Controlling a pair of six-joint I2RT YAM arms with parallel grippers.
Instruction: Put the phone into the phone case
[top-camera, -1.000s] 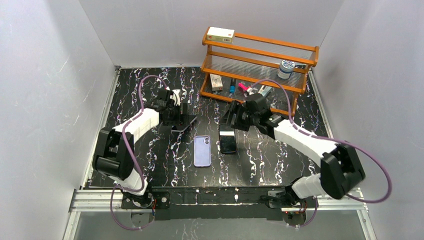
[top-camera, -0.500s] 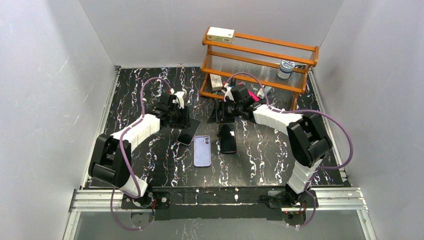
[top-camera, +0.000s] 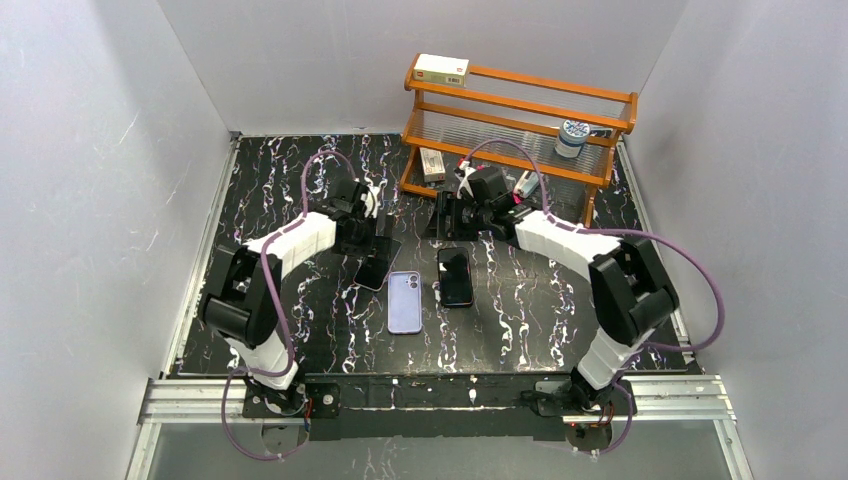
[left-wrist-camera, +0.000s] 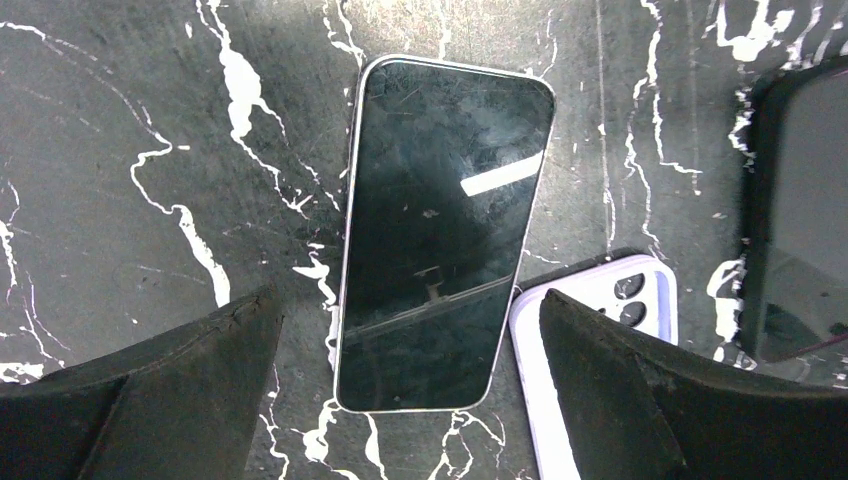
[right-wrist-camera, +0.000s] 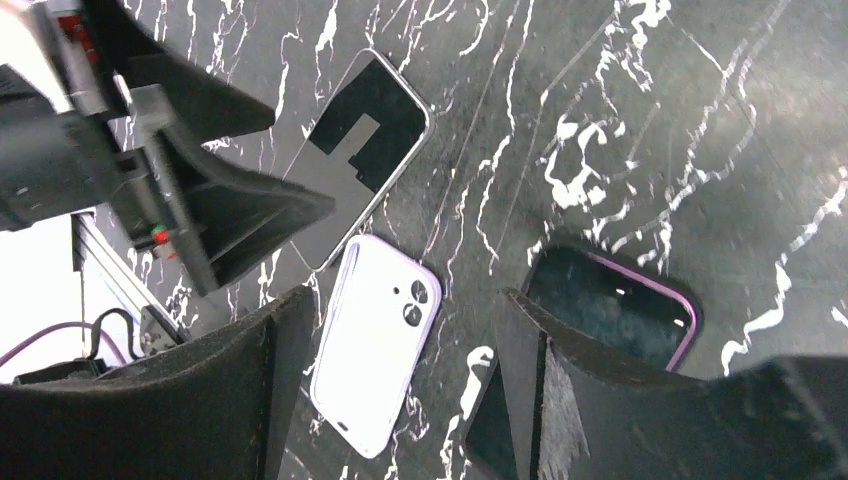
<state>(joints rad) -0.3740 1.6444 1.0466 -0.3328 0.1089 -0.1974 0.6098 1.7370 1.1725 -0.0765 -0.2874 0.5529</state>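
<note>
Lavender phone case (top-camera: 404, 301), long axis near-far.

The desk (top-camera: 540, 320) has a black top veined with white and shows no damage. At its far right stands an orange wooden rack (top-camera: 500, 130) with ribbed clear shelves, upright. A white box with a pale yellow-green band (top-camera: 441, 69) lies flat on the rack's top left corner. A jar with a blue-and-white patterned lid (top-camera: 572, 137) stands upright on the middle shelf, near the right end. A small grey box (top-camera: 433, 164) lies on the lowest shelf at the left; the other small items there are partly hidden. A black handset already fitted in a dark, purple-rimmed cover (top-camera: 455, 277) lies face up mid-desk. White panels (top-camera: 100, 150) enclose three sides. An aluminium rail (top-camera: 200, 395) runs along the near edge.
</note>
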